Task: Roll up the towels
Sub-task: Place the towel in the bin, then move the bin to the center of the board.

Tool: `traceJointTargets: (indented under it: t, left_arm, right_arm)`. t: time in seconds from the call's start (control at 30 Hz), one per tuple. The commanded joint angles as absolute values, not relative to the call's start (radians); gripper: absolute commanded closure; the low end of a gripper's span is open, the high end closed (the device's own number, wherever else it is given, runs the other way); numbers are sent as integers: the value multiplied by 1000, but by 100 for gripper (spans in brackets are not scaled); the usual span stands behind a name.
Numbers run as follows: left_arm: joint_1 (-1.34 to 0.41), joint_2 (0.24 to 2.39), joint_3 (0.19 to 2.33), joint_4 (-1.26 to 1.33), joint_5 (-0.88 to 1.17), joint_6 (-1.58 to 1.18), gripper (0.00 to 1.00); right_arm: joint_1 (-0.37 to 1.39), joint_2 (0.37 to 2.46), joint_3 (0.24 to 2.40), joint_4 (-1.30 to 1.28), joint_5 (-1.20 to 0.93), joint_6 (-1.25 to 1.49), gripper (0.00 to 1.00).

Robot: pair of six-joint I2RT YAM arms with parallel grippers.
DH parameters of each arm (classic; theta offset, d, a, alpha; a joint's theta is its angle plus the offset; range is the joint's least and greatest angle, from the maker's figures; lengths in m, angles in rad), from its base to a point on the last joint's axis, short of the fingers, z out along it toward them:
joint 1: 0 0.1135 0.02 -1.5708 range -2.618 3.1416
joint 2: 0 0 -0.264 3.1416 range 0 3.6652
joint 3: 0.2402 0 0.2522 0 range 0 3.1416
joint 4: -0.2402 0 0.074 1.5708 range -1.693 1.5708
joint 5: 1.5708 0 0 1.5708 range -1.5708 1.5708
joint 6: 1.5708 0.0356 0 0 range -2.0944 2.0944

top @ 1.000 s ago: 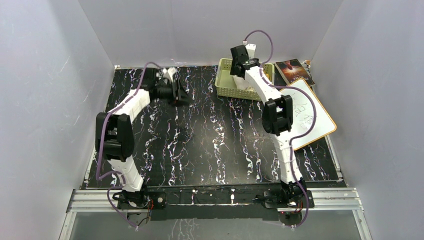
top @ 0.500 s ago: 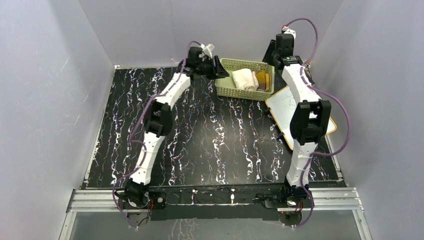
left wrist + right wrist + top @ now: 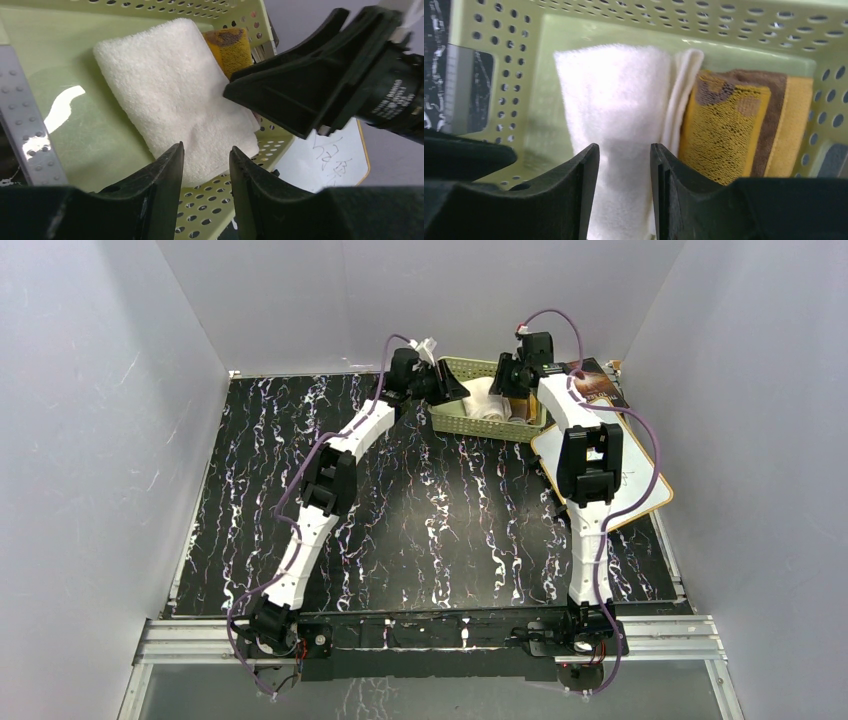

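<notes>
Left gripper [image 3: 206, 152] and right gripper [image 3: 624, 150], narrowly parted and empty, have converged over the folded cream-white terry towel [image 3: 614, 95] for pickup

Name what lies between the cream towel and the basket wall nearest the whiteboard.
The mustard-yellow and brown towel, touching the cream towel in the basket; right wrist view shows it.

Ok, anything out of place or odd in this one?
The white board lies skewed at the table's right edge, one corner seemingly past it. The left pincer and right pincer crowd over the basket holding the cream towel and yellow towel.
</notes>
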State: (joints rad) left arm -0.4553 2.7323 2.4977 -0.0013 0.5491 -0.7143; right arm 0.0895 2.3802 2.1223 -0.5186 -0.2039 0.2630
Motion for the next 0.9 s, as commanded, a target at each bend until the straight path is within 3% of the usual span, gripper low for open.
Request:
traceJointTargets:
  t: [0.0,0.2,0.37,0.63,0.87]
  left_arm:
    - [-461,2757,2489,25,518,-714,62]
    - [-461,2761,2462,-39,505,-691,63]
    - [-462,2655,2286,-112,480,-618,64]
    - [-463,2269,1669,-36,425,-535,62]
    - [-507,1939,1155,113,405,-646,60]
  right_arm:
    - [79,2385,2229,-498,-285,242,61]
    - [82,2388,2207,-520,-293,220,61]
    - [98,2332,2088,-496,-276,200,61]
    - [175,2064,1762,-382,-240,201,58]
    - [315,1780,1451,-226,-107,255,50]
